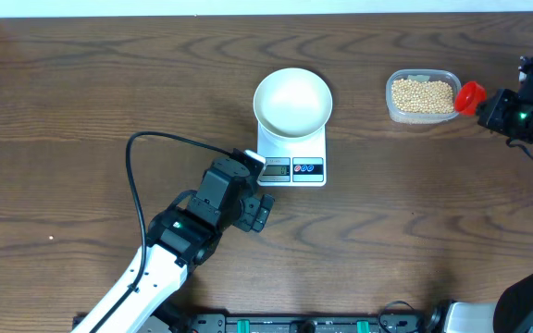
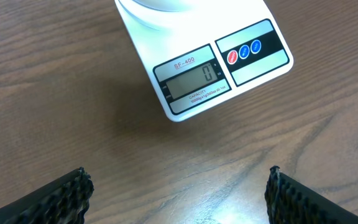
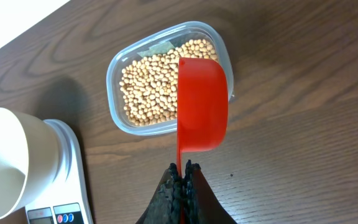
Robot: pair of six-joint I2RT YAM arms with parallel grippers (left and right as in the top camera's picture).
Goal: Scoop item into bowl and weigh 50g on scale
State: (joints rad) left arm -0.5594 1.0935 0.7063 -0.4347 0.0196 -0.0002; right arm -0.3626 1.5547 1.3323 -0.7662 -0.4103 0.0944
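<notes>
The left gripper point(image 2: 179, 178) hangs over the brown wood-grain table point(image 1: 81, 92), just in front of the small white rectangular digital scale point(image 2: 191, 81). Its ridged black fingers point(image 2: 73, 190) are spread wide, with nothing between them. The scale's grey display reads 0, and red and blue round buttons sit beside it. The round white bowl point(image 1: 292, 100) stands on the scale's platform, empty and smooth inside.

Further back and off to the right, well apart from the scale, is the clear rounded-rectangular plastic tub point(image 3: 114, 68). It holds the small round pale tan beans point(image 3: 148, 87) — a full layer, all of them in the tub. The right gripper point(image 3: 184, 171) has its jaws pinched tight on the thin handle of a red plastic scoop point(image 3: 201, 106). The scoop's cup overlaps the tub's near end — whether it touches the rim I cannot tell.
</notes>
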